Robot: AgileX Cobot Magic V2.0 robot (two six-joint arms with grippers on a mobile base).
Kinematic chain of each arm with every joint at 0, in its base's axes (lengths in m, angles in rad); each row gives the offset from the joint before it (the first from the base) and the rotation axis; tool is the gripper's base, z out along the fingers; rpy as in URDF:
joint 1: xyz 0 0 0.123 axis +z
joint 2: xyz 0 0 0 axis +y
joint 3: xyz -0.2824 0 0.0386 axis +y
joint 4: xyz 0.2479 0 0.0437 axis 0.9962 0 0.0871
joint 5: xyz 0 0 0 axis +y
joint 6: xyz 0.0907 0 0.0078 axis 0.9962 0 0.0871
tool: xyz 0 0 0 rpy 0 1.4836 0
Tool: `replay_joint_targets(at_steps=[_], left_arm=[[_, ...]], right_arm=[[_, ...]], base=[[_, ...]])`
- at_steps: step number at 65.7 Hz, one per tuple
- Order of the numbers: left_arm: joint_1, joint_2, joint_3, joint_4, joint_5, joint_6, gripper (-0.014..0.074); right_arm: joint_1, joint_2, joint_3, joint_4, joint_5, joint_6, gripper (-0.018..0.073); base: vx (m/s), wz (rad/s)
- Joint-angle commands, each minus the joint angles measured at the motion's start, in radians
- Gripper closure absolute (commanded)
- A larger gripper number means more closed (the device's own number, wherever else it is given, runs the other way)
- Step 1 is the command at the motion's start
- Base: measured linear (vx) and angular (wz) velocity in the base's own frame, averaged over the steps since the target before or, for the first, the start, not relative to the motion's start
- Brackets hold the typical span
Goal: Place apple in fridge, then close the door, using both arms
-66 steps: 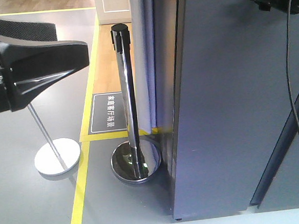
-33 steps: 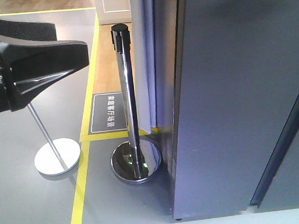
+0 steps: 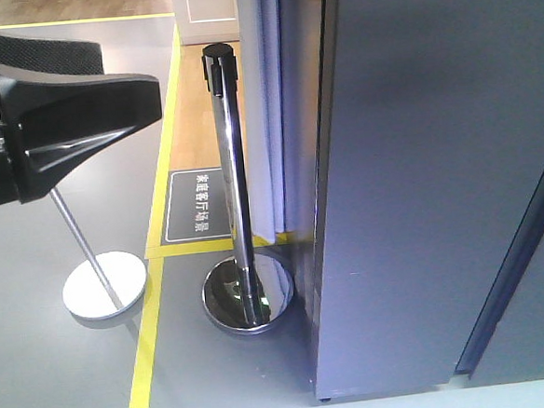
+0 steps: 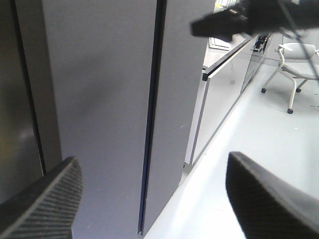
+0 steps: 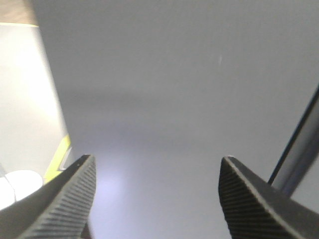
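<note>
Black arm and cable seen top right of the front view a second ago are gone from it now. Door (image 3: 429, 174) sits flush with the fridge (image 4: 99, 99), only a thin dark seam showing. Left gripper (image 4: 149, 199) spread wide, empty. Right gripper (image 5: 157, 199) also wide apart, empty, facing the grey panel. Apple not visible. Stanchion (image 3: 232, 169) unmoved

The fridge (image 3: 419, 175) is flat dark grey, its door (image 4: 99, 99) the same. The left gripper's fingers (image 4: 45, 199) are black with fine diagonal ribbing, like the right's (image 5: 60, 199). The floor (image 3: 59, 368) is pale grey with a yellow line (image 3: 147, 353). The post (image 3: 232, 169) is chrome, black-capped. The chair (image 4: 294, 64) is white.
</note>
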Motion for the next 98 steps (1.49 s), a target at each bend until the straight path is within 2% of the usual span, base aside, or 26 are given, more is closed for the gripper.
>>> replay_joint_targets(at_steps=[1,16,45,49,54,58,63,66,69,74,81,85,92,98], left_arm=[[0.005,-0.013,-0.026,-0.054,-0.026,0.002,0.0031],[0.005,-0.013,-0.026,-0.054,-0.026,0.002,0.0031],[0.005,-0.013,-0.026,-0.063,-0.053,0.002,0.0031],[0.005,-0.013,-0.026,-0.04,-0.081,0.002,0.0031],[0.005,-0.017,-0.026,0.025,-0.129,-0.005,0.0031],[0.005,-0.028,-0.026,0.085,-0.185,-0.052,0.0037],[0.008,-0.053,-0.026,0.202,-0.277,-0.207,0.0057],[0.008,-0.067,-0.026,0.301,-0.328,-0.297,0.0072],[0.008,-0.086,-0.026,0.476,-0.377,-0.402,0.0093],[0.008,-0.103,-0.026,0.725,-0.409,-0.532,0.013],[0.008,-0.122,-0.026,1.114,-0.377,-0.769,0.0183],[0.008,-0.126,-0.026,1.3,-0.341,-0.917,0.0207],[0.008,-0.133,-0.025,1.532,-0.28,-1.174,0.0246],[0.008,-0.133,-0.025,1.651,-0.241,-1.301,0.0289]], right_arm=[[-0.002,-0.112,0.069,0.026,-0.074,-0.012,0.0054],[-0.002,-0.282,0.234,0.019,-0.084,-0.014,0.0054],[-0.002,-0.341,0.251,0.019,-0.056,-0.019,0.0054],[-0.002,-0.341,0.251,0.011,-0.061,-0.019,0.0054],[-0.002,-0.341,0.251,-0.01,-0.078,-0.019,0.0054],[-0.002,-0.341,0.251,-0.024,-0.091,-0.018,0.0054],[-0.002,-0.341,0.251,-0.033,-0.095,-0.018,0.0054],[-0.002,-0.341,0.251,-0.033,-0.098,-0.018,0.0054],[-0.002,-0.341,0.251,-0.033,-0.104,-0.018,0.0054],[-0.002,-0.341,0.251,-0.033,-0.119,-0.018,0.0054],[-0.002,-0.341,0.251,-0.033,-0.138,-0.01,0.0054],[-0.002,-0.341,0.251,-0.033,-0.144,-0.005,0.0054],[-0.002,-0.341,0.251,-0.032,-0.145,-0.003,0.0068],[-0.002,-0.341,0.254,-0.032,-0.15,-0.003,0.0137]], base=[[0.0,0.0],[0.0,0.0],[0.0,0.0],[0.0,0.0],[0.0,0.0],[0.0,0.0],[0.0,0.0],[0.0,0.0],[0.0,0.0],[0.0,0.0],[0.0,0.0],[0.0,0.0],[0.0,0.0],[0.0,0.0]])
